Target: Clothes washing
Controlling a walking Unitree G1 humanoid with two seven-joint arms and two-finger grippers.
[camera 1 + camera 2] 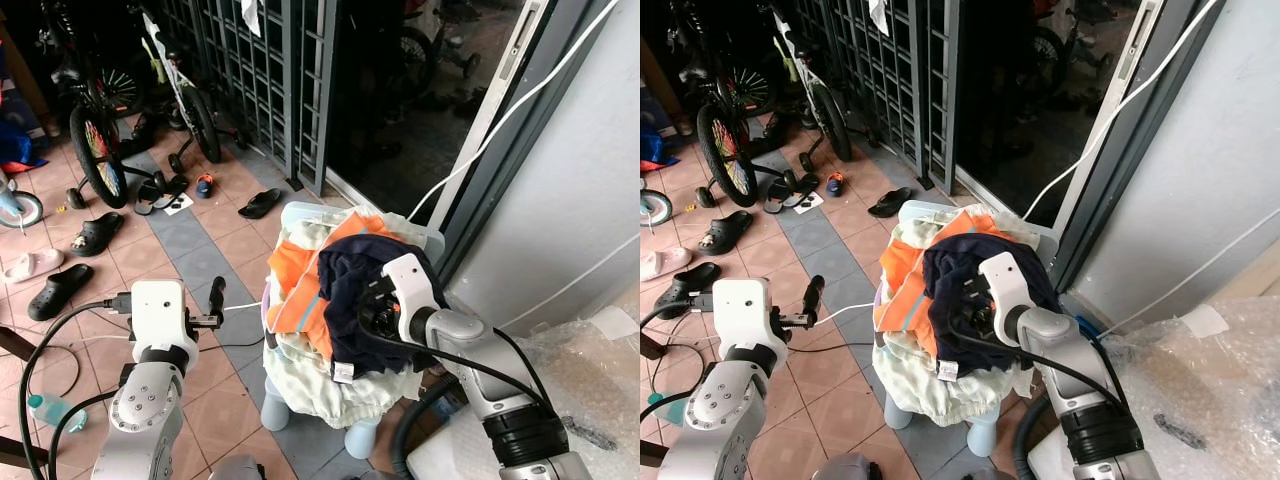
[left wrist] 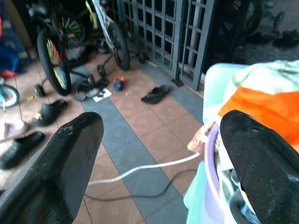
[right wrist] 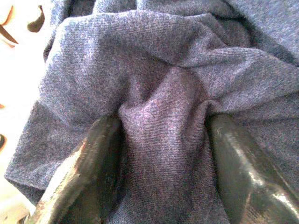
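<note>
Floor of brown and grey square tiles (image 1: 200, 255). At 12 o'clock a pale-blue plastic stool (image 1: 360, 436) stands on it, carrying a heaped laundry basket (image 1: 300, 215). At 10 o'clock: black rubber clogs (image 1: 58, 290), black sandals (image 1: 260, 203), bicycles (image 1: 95, 130). A thin white cable (image 1: 240, 307) and a black cable (image 1: 235, 345) lie at 11.

No lettering, label or number here is readable.
</note>
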